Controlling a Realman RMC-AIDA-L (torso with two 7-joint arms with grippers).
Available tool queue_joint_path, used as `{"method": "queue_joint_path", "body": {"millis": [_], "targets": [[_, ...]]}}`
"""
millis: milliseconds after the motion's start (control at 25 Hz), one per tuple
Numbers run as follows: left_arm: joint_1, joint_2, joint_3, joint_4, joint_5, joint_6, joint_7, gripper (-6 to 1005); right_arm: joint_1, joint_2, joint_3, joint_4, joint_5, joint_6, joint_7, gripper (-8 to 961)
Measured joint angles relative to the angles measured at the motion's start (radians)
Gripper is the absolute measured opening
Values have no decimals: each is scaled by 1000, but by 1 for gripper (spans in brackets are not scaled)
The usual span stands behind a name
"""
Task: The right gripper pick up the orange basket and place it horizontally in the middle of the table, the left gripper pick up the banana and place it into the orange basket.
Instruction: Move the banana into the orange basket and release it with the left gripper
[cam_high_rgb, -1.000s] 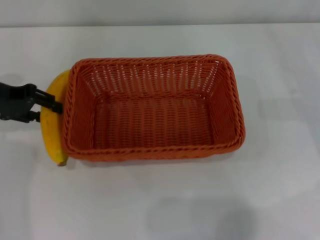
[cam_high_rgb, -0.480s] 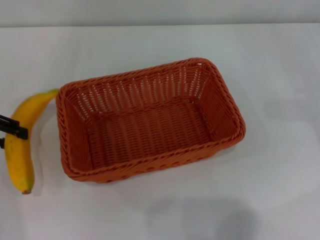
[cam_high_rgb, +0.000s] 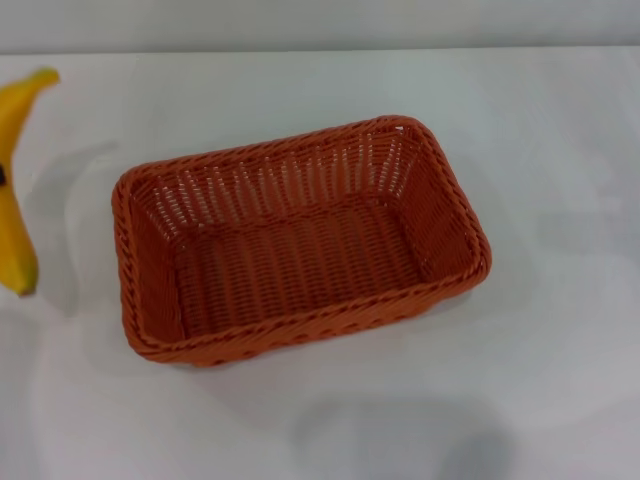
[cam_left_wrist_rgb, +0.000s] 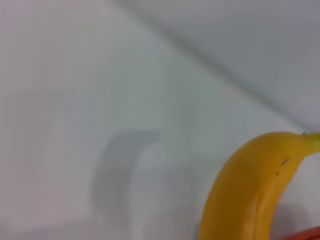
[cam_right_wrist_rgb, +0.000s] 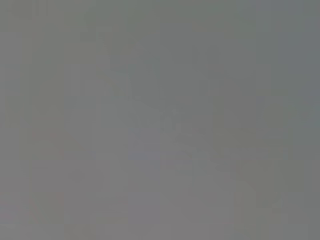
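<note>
The orange basket (cam_high_rgb: 452, 218) rests on the white table (cam_high_rgb: 560, 380) near the middle, empty, its long side slanted so the right end sits farther back. At the left edge of the head view the yellow banana (cam_high_rgb: 14, 205) hangs above the table, stem up, with its shadow lying apart from it. Only a dark sliver of my left gripper (cam_high_rgb: 2, 176) shows there, against the banana. The left wrist view shows the banana (cam_left_wrist_rgb: 250, 190) close up, with a strip of the basket rim (cam_left_wrist_rgb: 306, 234) beside it. My right gripper is out of view.
Bare white tabletop surrounds the basket on all sides. A grey wall runs along the table's far edge (cam_high_rgb: 320, 48). The right wrist view is plain grey.
The basket swung from square to slanted, then stayed put. The banana rose off the table and moved left and back, away from the basket's left end. My left gripper slid almost out of view.
</note>
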Motion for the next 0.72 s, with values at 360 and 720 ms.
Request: {"method": "queue_joint_path", "body": {"millis": [360,720], "targets": [[-115,26,2,-153,-179,216,213,511,-2,-2,0,0,0,0,0,860],[-374,14,3,37,108,171,364,513,17,1,0,4,0,-2,1,860]]}}
